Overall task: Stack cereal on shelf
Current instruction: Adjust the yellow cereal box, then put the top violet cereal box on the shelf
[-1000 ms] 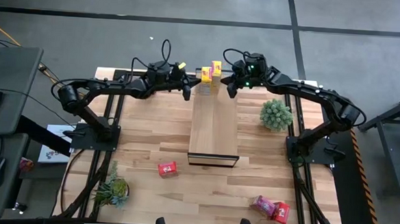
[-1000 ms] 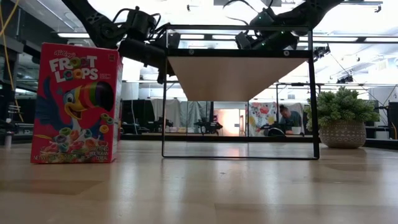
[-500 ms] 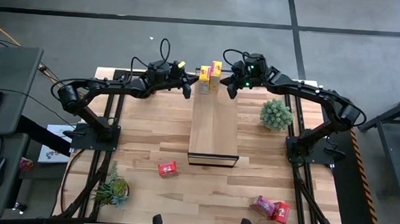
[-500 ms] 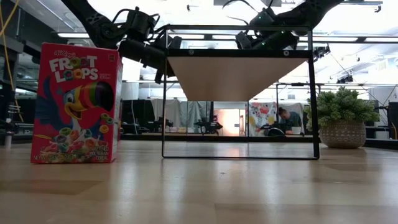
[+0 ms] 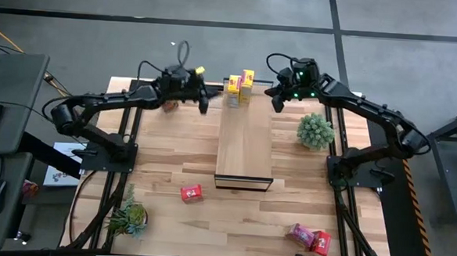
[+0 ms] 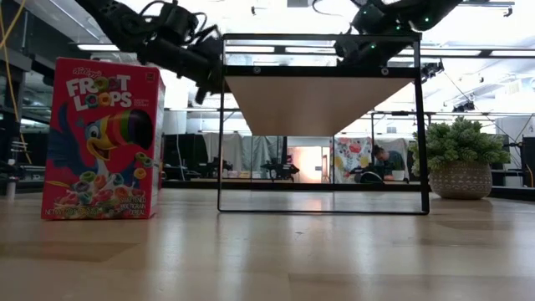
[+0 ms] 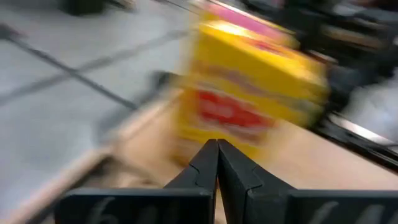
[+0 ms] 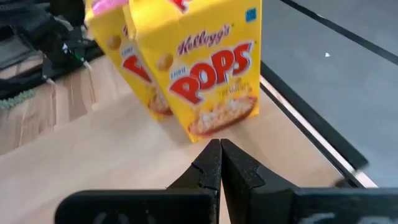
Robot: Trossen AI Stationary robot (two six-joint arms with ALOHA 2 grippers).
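Two yellow cereal boxes (image 5: 241,87) stood upright side by side at the far end of the shelf (image 5: 245,144), long axes vertical. In the right wrist view the nearer one (image 8: 202,68) showed its printed front to that camera.

Still on the table (image 5: 161,211): a red box (image 5: 191,193) standing upright just off the shelf's near-left corner, and a pink and a red one (image 5: 310,238) lying together toward the near-right corner.

Both grippers were pinched shut and empty, the left gripper (image 5: 202,103) off the shelf's far-left corner, the right gripper (image 5: 277,104) off its far-right corner.

My guess: these are light, thin card, easy to crush or tip. I'd pinch gently across the narrow sides, mid-height.
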